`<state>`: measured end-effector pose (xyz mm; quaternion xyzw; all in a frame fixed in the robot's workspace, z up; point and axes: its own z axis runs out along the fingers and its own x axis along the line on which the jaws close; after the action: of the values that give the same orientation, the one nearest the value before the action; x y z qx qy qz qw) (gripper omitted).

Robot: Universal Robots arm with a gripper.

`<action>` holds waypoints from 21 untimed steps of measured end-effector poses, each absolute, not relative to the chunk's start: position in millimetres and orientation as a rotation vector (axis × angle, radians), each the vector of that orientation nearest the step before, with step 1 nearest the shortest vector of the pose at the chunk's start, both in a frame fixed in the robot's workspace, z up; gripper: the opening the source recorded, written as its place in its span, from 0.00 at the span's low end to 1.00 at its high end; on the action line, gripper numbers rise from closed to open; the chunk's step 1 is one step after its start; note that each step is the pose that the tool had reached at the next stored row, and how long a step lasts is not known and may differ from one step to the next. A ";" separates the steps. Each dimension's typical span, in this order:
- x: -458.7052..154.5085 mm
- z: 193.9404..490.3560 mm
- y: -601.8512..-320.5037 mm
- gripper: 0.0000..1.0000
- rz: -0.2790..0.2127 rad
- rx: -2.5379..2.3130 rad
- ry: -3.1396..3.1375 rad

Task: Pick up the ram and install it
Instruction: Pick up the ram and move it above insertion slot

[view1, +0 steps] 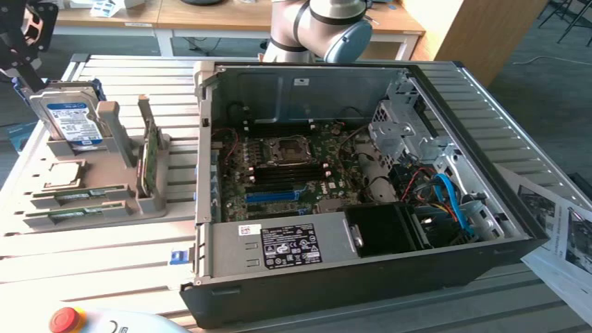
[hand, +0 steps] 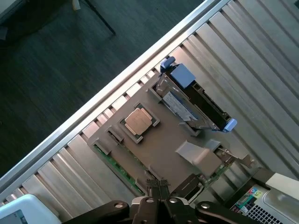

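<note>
Two slim green ram sticks (view1: 85,197) lie in slots at the front of a grey holder (view1: 102,208) at the exterior view's left. In the wrist view the ram (hand: 117,163) shows as a green strip along the holder's edge. My gripper (hand: 158,185) hangs well above the holder (hand: 163,144), its fingers pressed together and shut on nothing, the tips lined up over the end of the ram strip. In the exterior view the gripper (view1: 28,66) is the dark shape at the upper left. The open computer case (view1: 370,277) shows its motherboard and black memory slots (view1: 287,177).
The holder also carries a silver hard drive (view1: 72,118) standing upright, a processor chip (view1: 63,173) and a broad green expansion card (view1: 146,156) on edge. A red stop button (view1: 66,319) sits at the front. Papers (view1: 564,229) lie right of the case.
</note>
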<state>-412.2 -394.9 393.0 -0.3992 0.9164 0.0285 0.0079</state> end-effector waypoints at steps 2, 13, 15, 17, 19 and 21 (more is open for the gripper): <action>-412.2 393.0 -395.0 0.10 0.090 -1.300 2.842; -412.2 393.0 -395.0 0.10 0.092 -1.581 2.703; -412.2 393.0 -395.0 0.10 0.092 -1.630 2.675; -412.2 393.0 -395.0 0.10 0.092 -1.679 2.645; -412.2 393.0 -395.0 0.10 0.092 -1.727 2.616; -412.2 393.0 -395.0 0.10 0.093 -1.775 2.585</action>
<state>-412.2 -395.0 393.0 -0.5657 0.8240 0.0295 0.0023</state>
